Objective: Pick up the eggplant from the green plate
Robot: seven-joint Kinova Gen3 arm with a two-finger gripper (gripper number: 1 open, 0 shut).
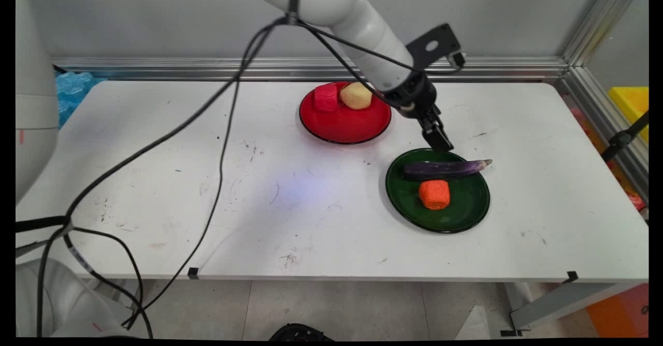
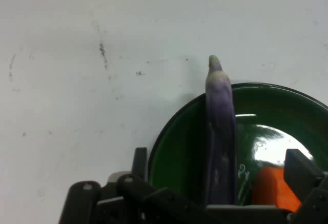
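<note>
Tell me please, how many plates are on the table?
2. A red plate at the far middle, and a green plate nearer, to its right, just under the pincer. None seems hidden.

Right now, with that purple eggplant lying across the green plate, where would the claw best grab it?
Probably around the middle of the eggplant, coming from above with the fingers across its narrow width. It lies flat and long on the green plate, its tip past the rim; the orange piece sits close alongside.
</note>
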